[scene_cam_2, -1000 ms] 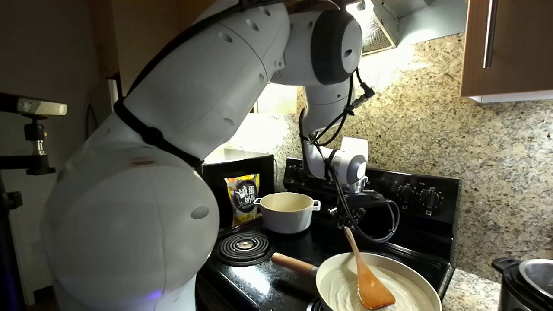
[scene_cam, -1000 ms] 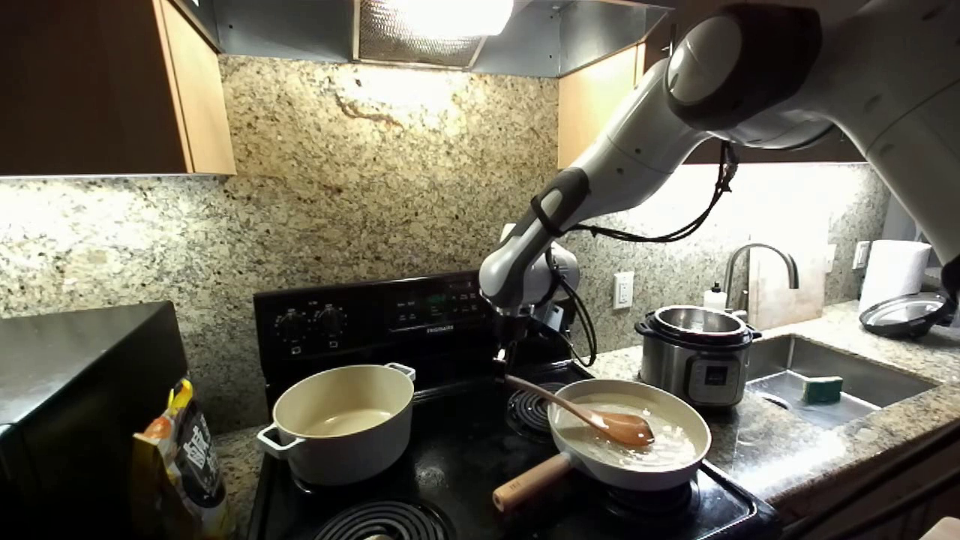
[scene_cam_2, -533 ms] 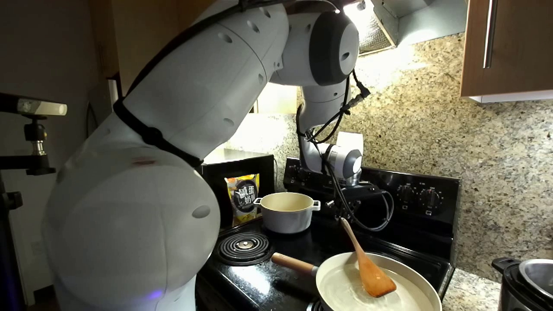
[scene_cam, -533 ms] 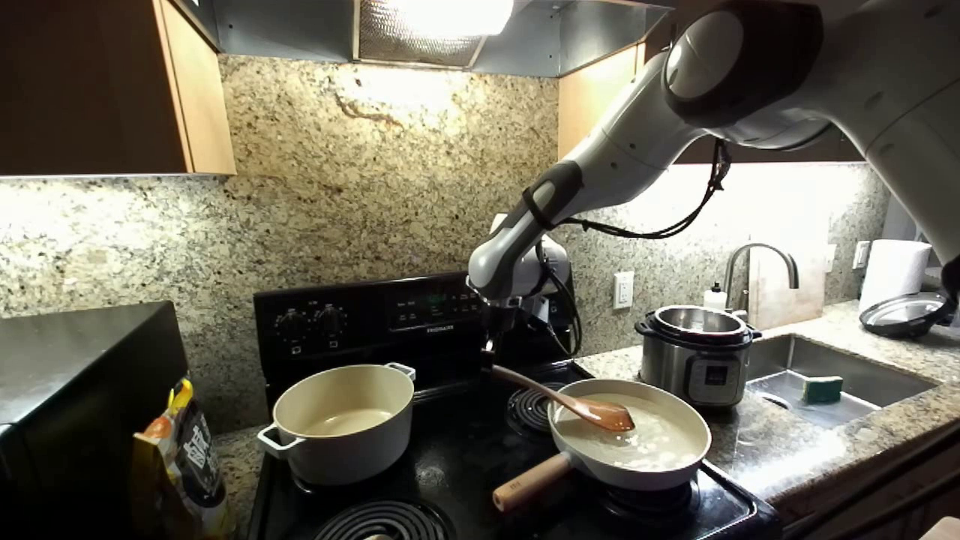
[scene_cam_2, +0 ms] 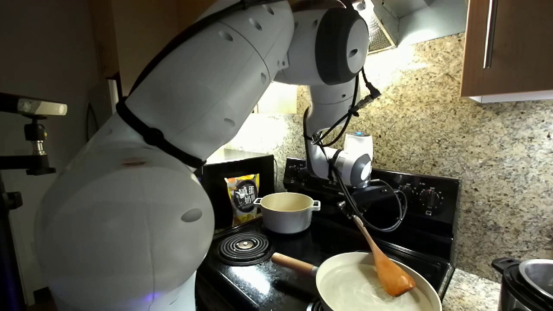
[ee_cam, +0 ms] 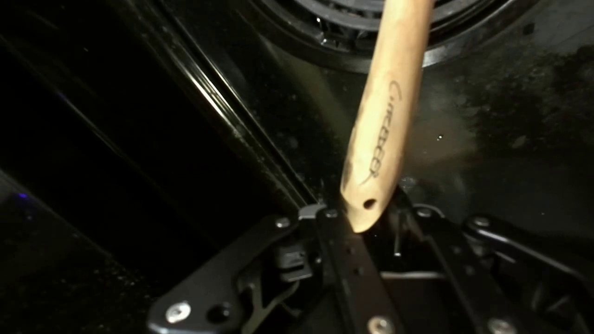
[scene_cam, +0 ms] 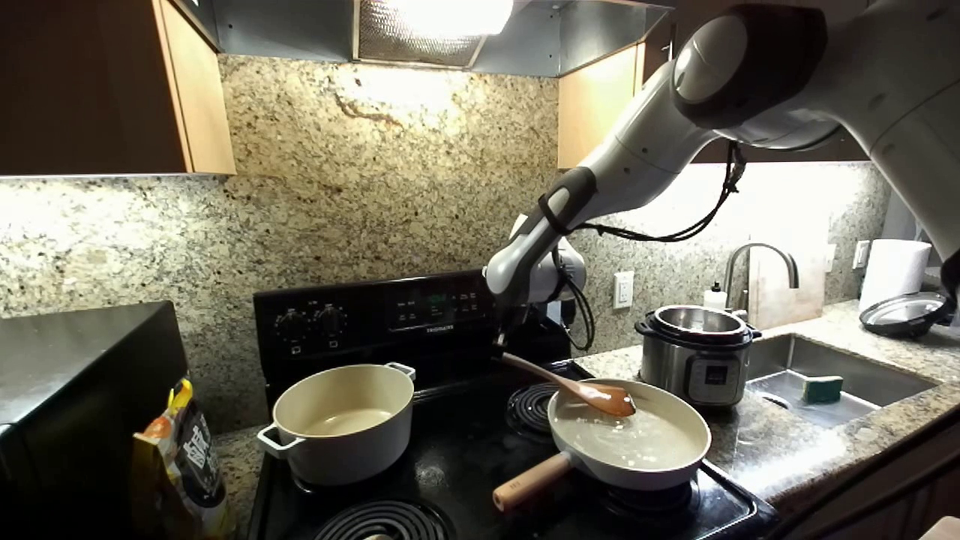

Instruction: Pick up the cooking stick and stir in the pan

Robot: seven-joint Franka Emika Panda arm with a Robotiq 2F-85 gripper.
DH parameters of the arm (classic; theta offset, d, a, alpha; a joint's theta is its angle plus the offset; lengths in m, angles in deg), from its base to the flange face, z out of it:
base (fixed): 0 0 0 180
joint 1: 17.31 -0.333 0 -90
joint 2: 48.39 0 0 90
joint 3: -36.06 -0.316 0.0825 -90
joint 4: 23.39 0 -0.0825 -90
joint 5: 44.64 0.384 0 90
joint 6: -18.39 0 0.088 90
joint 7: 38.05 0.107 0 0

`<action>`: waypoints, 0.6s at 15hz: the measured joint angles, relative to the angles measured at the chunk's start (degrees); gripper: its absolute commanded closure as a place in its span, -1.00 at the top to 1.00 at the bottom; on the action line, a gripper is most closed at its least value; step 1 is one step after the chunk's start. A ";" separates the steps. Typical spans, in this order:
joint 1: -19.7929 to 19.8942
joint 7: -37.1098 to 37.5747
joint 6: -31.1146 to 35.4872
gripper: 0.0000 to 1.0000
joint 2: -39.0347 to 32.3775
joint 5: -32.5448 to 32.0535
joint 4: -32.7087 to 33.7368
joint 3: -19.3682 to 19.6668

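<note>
Slantwise, cooking stick point(ee_cam: 389, 111) sits clamped in end effector point(ee_cam: 371, 213).

Gripper point(scene_cam_2: 352, 214) holding wooden spatula point(scene_cam_2: 388, 268), pan point(scene_cam_2: 322, 278) beneath, pot point(scene_cam_2: 286, 222) beyond

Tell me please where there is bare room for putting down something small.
Free: the stovetop between the cream pot and the pan handle; the counter strip in front of the sink. Crowded: the pan and back burner, crossed by the cooking stick in the gripper. Stovetop heat does not show.
</note>
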 measured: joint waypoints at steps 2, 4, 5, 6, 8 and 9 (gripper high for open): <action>1.87 -1.04 4.07 -0.79 -0.46 0.00 -1.66 -0.98; 4.28 -1.99 8.20 -0.79 -1.38 0.00 -3.37 -2.90; 5.72 -2.35 10.43 -0.79 -2.03 0.00 -4.28 -4.23; 7.34 -2.57 12.91 -0.79 -2.79 0.00 -5.31 -5.82; 10.59 -2.67 17.75 -0.79 -4.35 -0.75 -7.34 -9.14; 11.95 -2.66 19.86 -0.79 -4.94 -1.64 -8.31 -10.49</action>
